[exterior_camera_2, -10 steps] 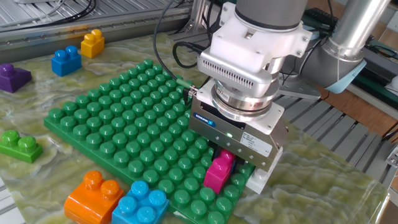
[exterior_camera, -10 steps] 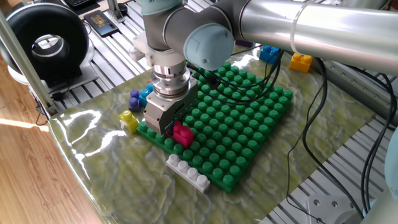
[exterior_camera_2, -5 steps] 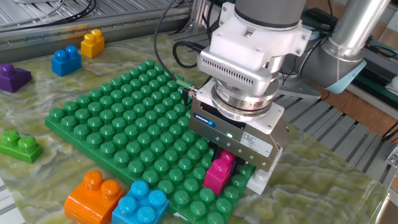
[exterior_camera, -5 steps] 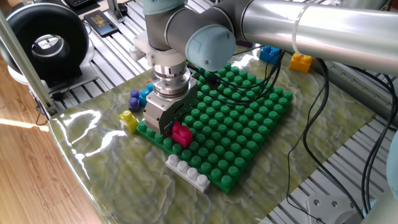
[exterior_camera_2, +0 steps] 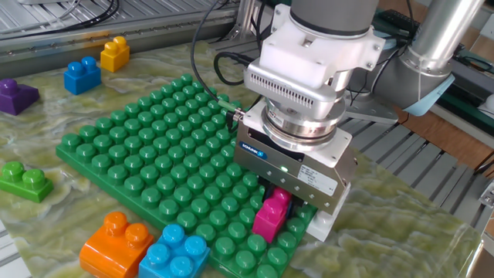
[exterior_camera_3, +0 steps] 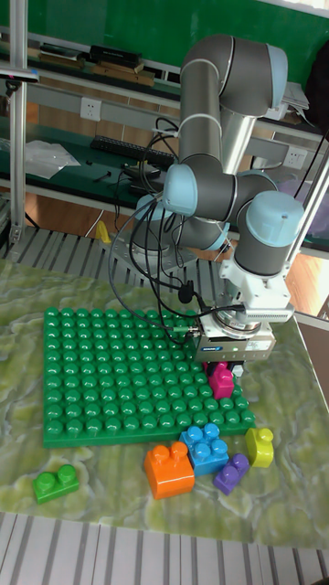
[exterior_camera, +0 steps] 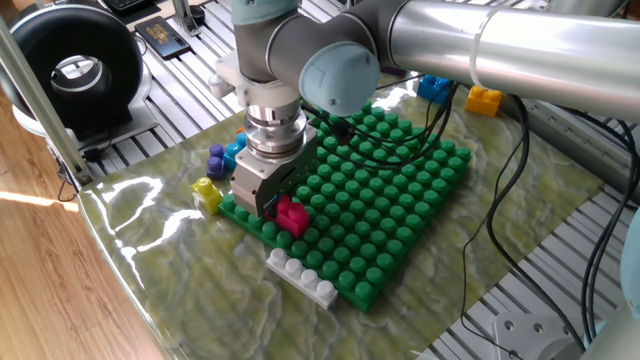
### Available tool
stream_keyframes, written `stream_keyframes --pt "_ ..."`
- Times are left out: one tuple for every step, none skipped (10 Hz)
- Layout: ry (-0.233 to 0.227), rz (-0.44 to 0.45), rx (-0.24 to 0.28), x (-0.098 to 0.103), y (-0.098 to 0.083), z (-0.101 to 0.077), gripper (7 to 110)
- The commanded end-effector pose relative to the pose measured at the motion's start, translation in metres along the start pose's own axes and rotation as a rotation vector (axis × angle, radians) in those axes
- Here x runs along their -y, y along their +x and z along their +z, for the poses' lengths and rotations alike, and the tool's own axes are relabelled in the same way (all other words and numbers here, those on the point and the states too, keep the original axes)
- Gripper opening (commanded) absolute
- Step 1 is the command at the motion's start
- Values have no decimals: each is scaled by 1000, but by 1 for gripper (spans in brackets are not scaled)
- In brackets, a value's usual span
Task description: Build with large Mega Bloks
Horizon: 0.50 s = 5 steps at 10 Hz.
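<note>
A magenta brick point(exterior_camera: 292, 215) point(exterior_camera_2: 272, 216) point(exterior_camera_3: 220, 379) stands on the green baseplate point(exterior_camera: 400, 200) point(exterior_camera_2: 147, 147) point(exterior_camera_3: 110, 375) near one corner. My gripper point(exterior_camera: 283, 208) point(exterior_camera_2: 278, 202) point(exterior_camera_3: 222, 368) hangs straight down over it, its dark fingers close against the brick's sides and apparently shut on it. A white-grey brick point(exterior_camera: 302, 277) point(exterior_camera_2: 324, 220) lies just off the plate's edge beside this corner. Orange point(exterior_camera_2: 116, 243) point(exterior_camera_3: 169, 469), light blue point(exterior_camera_2: 175, 253) point(exterior_camera_3: 208, 447), purple point(exterior_camera: 216, 160) point(exterior_camera_3: 231, 473) and yellow point(exterior_camera: 207, 193) point(exterior_camera_3: 260, 446) bricks sit off the plate close by.
A small green brick point(exterior_camera_2: 25, 181) point(exterior_camera_3: 55, 483) lies on the mat off the plate. At the far side lie a blue brick point(exterior_camera: 433, 87) point(exterior_camera_2: 81, 75), a yellow one point(exterior_camera: 484, 99) point(exterior_camera_2: 114, 52) and a purple one point(exterior_camera_2: 15, 94). Cables trail from the arm over the plate.
</note>
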State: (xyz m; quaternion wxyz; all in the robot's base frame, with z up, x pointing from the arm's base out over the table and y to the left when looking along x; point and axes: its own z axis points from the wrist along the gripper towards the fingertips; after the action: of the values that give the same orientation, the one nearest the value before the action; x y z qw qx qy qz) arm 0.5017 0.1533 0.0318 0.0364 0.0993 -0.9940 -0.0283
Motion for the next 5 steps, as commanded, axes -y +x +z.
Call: stream_keyframes --pt "-12 6 6 -2 -1 -1 7" --pt "-10 6 6 -2 -1 -1 7" --pt "-9 8 6 -2 -1 -1 7" --pt "-9 11 7 -2 -2 0 7" --pt "-10 11 9 -3 -2 0 7"
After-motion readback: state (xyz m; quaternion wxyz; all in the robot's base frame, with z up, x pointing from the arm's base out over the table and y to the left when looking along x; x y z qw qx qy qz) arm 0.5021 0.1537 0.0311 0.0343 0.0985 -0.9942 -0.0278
